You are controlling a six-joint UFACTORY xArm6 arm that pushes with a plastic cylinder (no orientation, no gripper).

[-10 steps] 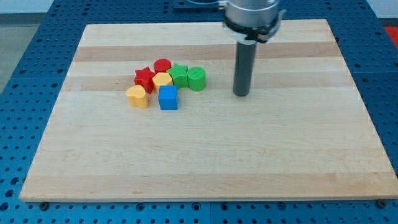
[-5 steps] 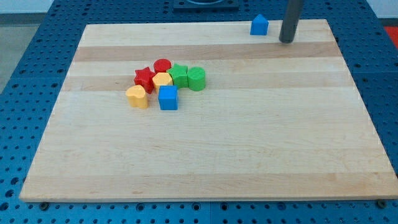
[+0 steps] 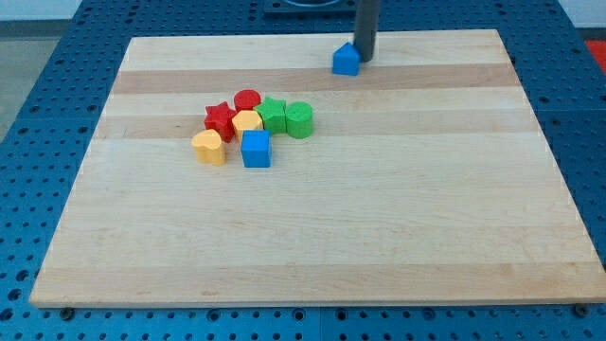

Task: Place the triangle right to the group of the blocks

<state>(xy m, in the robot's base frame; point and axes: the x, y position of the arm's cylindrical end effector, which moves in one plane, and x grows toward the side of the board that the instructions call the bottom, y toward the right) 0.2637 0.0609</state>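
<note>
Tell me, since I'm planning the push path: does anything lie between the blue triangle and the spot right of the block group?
Nothing visible does. The blue triangle sits near the view's top with my tip against its right side. The board between it and the space right of the green cylinder is bare wood.

The blue triangle [image 3: 347, 60] sits upright on the board, touching my tip [image 3: 365, 60] and lying just to the tip's left in the view. The group of blocks lies well apart from my tip, toward the view's lower left: red star [image 3: 220, 119], red cylinder [image 3: 247, 98], two green blocks [image 3: 286, 116], two yellow blocks [image 3: 209, 147], blue cube [image 3: 256, 149].
</note>
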